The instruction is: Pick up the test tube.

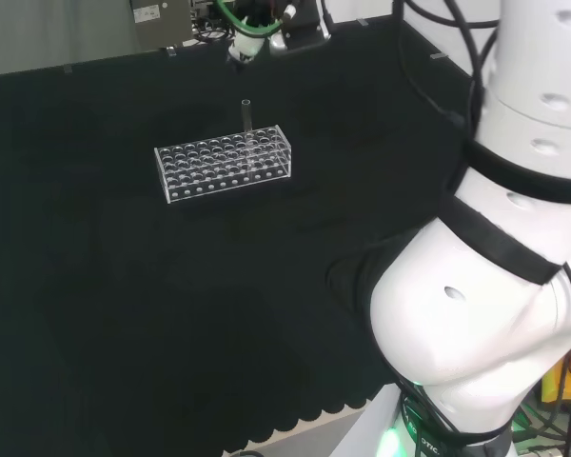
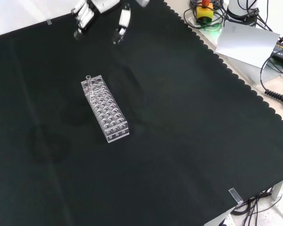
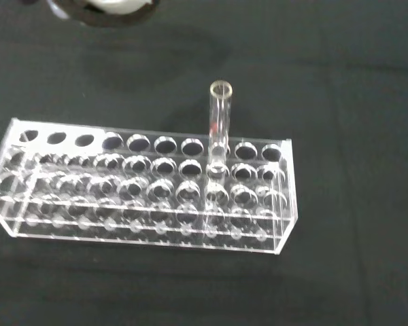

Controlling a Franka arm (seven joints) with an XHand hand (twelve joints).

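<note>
Clear rack (image 2: 105, 109) on black cloth (image 2: 179, 141), test tube (image 3: 219, 129) upright in a hole near one end of rack, hand (image 2: 100, 13) above cloth, well apart from rack, fingers relaxed, holding nothing

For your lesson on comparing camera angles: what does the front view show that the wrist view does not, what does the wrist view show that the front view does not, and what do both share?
Front view alone: the hand with relaxed fingers, apart from the rack and holding nothing, and the cloth's scalloped edge with cables and equipment past it.

Wrist view alone: the open round mouth of the test tube, a small red mark on its wall, and the rack's separate holes, close up.

Both: one clear test tube standing upright near one end of the clear rack on the black cloth.
</note>
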